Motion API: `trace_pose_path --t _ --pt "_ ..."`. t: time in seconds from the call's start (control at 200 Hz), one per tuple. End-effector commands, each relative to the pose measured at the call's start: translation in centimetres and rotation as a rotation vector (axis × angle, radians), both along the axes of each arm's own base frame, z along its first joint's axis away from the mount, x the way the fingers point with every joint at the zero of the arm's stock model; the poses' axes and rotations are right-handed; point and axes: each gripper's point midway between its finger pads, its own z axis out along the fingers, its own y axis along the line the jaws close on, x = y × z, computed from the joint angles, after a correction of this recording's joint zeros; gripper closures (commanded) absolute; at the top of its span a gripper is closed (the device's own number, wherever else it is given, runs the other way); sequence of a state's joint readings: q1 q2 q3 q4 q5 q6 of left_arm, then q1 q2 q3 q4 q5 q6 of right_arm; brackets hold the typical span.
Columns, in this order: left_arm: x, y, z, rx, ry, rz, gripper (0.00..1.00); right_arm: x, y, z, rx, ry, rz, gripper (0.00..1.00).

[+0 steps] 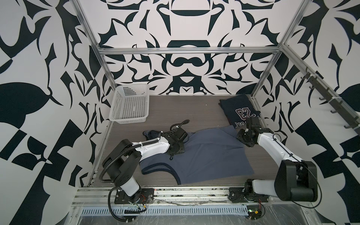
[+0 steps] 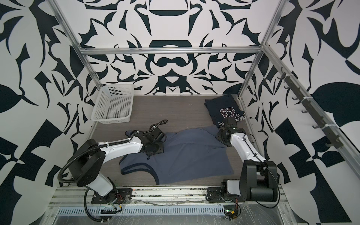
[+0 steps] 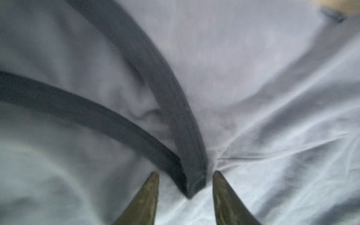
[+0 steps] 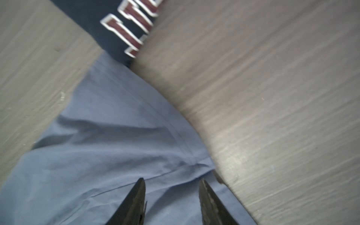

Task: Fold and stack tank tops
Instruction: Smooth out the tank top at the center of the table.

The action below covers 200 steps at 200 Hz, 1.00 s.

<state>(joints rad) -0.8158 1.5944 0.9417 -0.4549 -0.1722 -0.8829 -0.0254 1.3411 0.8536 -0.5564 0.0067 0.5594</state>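
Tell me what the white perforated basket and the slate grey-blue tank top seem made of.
White perforated basket: likely moulded plastic, smooth; rigid walls, regular hole grid. Slate grey-blue tank top: soft matte fabric, perhaps cotton; creases, stitched hem.

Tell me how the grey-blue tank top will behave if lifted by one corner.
Likely floppy: the grey-blue tank top lies spread with soft creases, so it should drape and sag. Probably light, being thin cloth. It may bunch rather than slide if pushed across the table.
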Motion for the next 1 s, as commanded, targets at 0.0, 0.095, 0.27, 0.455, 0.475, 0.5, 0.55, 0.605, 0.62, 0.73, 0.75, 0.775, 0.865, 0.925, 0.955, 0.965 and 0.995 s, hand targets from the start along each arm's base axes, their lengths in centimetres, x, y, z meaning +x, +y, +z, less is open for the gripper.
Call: trace_pose_path --t 0.0,0.095,0.27,0.455,0.475,0.5,0.55,0.605,0.62,0.73,0.75,0.775,0.865,0.925,0.955,0.965,0.995 --pt "2.8 1.1 5.7 -0.008 -0.154 0.022 0.49 2.3 2.0 1.9 -0.018 -0.043 0.089 0.51" --pt "5.2 1.4 7.3 -0.058 -0.186 0.069 0.46 3.7 3.3 1.6 -0.014 -0.038 0.118 0.51" --pt "8.6 0.7 4.7 -0.096 -0.125 0.102 0.46 6.5 5.1 -0.2 0.032 -0.006 0.144 0.52" --pt "10.2 1.3 -0.6 -0.099 -0.042 0.148 0.49 8.7 5.9 -2.6 0.058 0.034 0.161 0.52" --pt "10.2 1.7 -1.1 -0.092 -0.036 0.16 0.49 8.9 6.0 -2.8 0.062 0.034 0.161 0.52" --pt "10.1 2.1 -1.7 -0.084 -0.026 0.173 0.5 9.0 5.9 -3.3 0.062 0.044 0.153 0.52" --pt "9.9 3.2 -2.7 -0.062 -0.015 0.197 0.51 9.0 5.4 -4.2 0.047 0.068 0.136 0.52" --pt "9.4 4.6 -3.7 -0.024 -0.007 0.23 0.51 8.8 4.6 -5.0 0.024 0.093 0.108 0.52" --pt "9.3 5.0 -3.8 -0.019 -0.006 0.238 0.51 8.6 4.3 -5.3 0.018 0.103 0.096 0.52" --pt "7.9 7.5 -5.2 0.03 0.013 0.285 0.51 7.7 2.3 -7.1 0.021 0.153 0.011 0.53" --pt "7.7 8.0 -5.5 0.039 0.013 0.294 0.51 7.5 1.9 -7.3 0.025 0.158 -0.002 0.53" --pt "7.4 8.4 -5.7 0.047 0.014 0.301 0.51 7.4 1.6 -7.5 0.03 0.16 -0.019 0.53" --pt "6.9 9.8 -6.8 0.061 0.021 0.323 0.51 7.2 0.9 -8.0 0.036 0.157 -0.05 0.53" --pt "7.2 10.4 -7.5 0.061 0.022 0.332 0.52 7.3 0.9 -8.2 0.038 0.161 -0.052 0.53" --pt "7.5 10.5 -7.6 0.057 0.016 0.333 0.51 7.4 1.0 -8.3 0.041 0.163 -0.05 0.53" --pt "7.6 10.5 -7.7 0.051 0.011 0.332 0.52 7.5 1.0 -8.4 0.043 0.162 -0.05 0.53" --pt "8.2 10.2 -7.7 0.032 -0.002 0.32 0.51 7.7 1.1 -8.4 0.05 0.159 -0.049 0.53"
